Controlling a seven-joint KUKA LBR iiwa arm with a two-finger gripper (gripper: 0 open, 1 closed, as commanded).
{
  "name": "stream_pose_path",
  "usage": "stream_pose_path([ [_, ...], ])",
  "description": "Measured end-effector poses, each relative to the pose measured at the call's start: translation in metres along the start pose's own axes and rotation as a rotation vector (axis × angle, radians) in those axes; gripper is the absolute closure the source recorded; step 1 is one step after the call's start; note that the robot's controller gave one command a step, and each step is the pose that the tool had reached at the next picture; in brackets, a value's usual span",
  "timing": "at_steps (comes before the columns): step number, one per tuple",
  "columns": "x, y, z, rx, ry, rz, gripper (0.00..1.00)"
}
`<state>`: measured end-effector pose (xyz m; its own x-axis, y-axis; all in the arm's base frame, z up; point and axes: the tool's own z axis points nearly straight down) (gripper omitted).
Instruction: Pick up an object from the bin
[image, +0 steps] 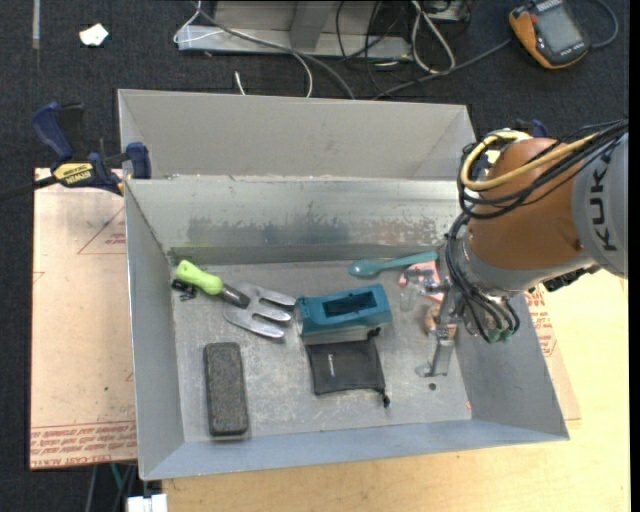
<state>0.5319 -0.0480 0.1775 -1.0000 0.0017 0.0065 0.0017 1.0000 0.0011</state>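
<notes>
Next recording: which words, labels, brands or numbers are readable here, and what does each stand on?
"KUK", cut off at the picture's edge: on the robot arm.
Teal block and dark grey block in the bin: no text readable.

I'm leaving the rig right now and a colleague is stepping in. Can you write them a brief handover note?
Gripper: low over the bare floor on the right of the bin, with nothing visibly held.
Things: a black flat square is nearest, to its left. A teal box sits above that, and a teal spoon lies by the back wall. Farther left are a green-handled fork and a dark grey block.
Done: nothing has been picked.
Left: settle on one thing, grasp it and lift it out.
</notes>
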Motion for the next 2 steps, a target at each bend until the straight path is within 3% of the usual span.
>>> stream_pose_path([
  [1, -0.002, 0.0, -0.004, 0.001, -0.007, -0.002, 0.0],
  [2, -0.005, 0.008, 0.032, 0.0, -0.013, 0.084, 0.0],
])
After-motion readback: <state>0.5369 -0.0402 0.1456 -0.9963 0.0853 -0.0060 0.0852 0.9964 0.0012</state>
